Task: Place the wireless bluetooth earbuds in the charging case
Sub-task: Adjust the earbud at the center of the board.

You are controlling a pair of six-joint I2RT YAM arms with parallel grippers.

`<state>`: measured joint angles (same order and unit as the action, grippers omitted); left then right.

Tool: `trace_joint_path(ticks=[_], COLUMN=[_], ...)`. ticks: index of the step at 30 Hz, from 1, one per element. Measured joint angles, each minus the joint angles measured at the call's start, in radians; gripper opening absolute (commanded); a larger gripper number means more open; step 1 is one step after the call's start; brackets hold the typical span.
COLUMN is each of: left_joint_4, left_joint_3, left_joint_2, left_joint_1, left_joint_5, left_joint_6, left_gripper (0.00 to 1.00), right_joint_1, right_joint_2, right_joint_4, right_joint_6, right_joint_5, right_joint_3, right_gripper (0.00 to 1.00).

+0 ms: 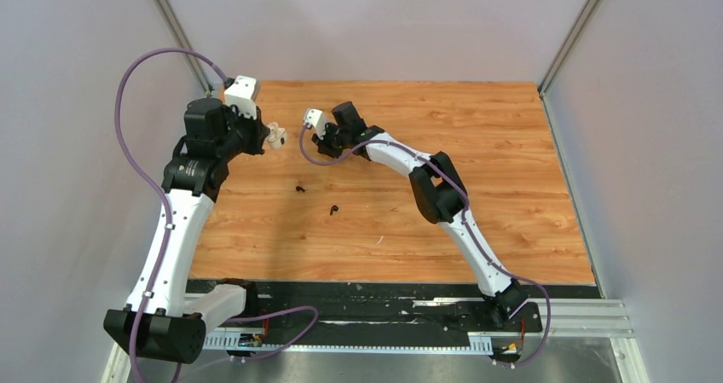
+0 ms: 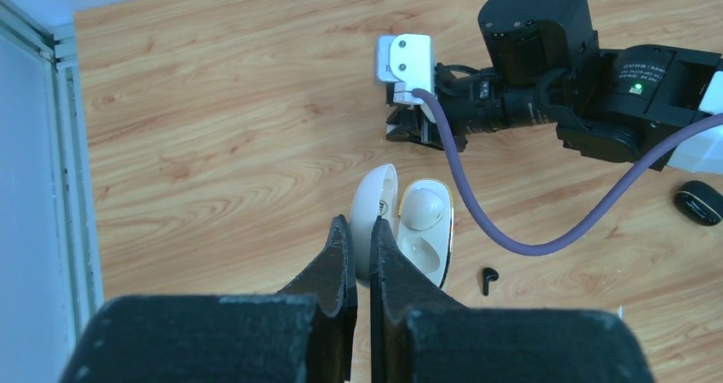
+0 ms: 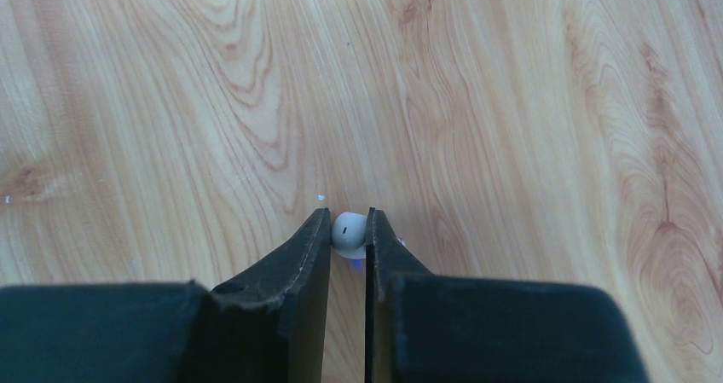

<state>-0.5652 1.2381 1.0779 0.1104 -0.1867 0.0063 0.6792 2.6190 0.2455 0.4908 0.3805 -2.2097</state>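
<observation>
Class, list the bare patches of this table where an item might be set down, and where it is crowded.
Free: the table right of the right arm, to the right wall; also the near strip between the two black earbuds and the front edge. Crowded: far left, where the left gripper holds the charging case beside the right gripper pinching a white earbud.

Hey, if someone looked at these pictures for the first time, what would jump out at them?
The right tool pinches a tiny white earbud at its fingertips over the wooden table. The left tool grips the open white charging case by its lid at its far left, while two black earbuds lie loose mid-table.
</observation>
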Motion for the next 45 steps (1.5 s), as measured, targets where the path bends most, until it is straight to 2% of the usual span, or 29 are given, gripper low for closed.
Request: trace_joint_path(ticks=[5, 14, 17, 22, 27, 37, 42, 45], left_joint_4=[0.000, 0.034, 0.039, 0.048, 0.063, 0.077, 0.077, 0.078], left_joint_3=[0.000, -0.033, -0.047, -0.058, -0.058, -0.058, -0.058, -0.058], left_joint_2=[0.001, 0.001, 0.001, 0.001, 0.001, 0.009, 0.014, 0.014], left_joint_1=[0.000, 0.000, 0.000, 0.000, 0.000, 0.000, 0.000, 0.000], left_joint_5=[-0.007, -0.014, -0.020, -0.043, -0.062, -0.093, -0.093, -0.095], left_joint_6=[0.000, 0.000, -0.003, -0.008, -0.009, -0.026, -0.029, -0.031], left_gripper=[0.00, 0.00, 0.00, 0.00, 0.00, 0.00, 0.00, 0.00], right_joint_1=[-0.010, -0.033, -0.039, -0.044, -0.069, -0.165, -0.168, -0.177], right_joint_2=[-0.032, -0.357, -0.504, -0.752, -0.838, -0.839, -0.823, -0.806], right_joint_4=[-0.013, 0.023, 0.028, 0.062, 0.161, 0.418, 0.494, 0.520], right_joint_6=[0.000, 0.014, 0.081, 0.357, 0.697, 1.310, 1.478, 1.525], right_joint_5=[0.025, 0.113, 0.157, 0.235, 0.275, 0.291, 0.305, 0.311], right_joint_3=[0.059, 0.522, 0.698, 0.970, 1.089, 1.108, 1.104, 1.103], right_gripper=[0.02, 0.01, 0.01, 0.01, 0.02, 0.10, 0.11, 0.19])
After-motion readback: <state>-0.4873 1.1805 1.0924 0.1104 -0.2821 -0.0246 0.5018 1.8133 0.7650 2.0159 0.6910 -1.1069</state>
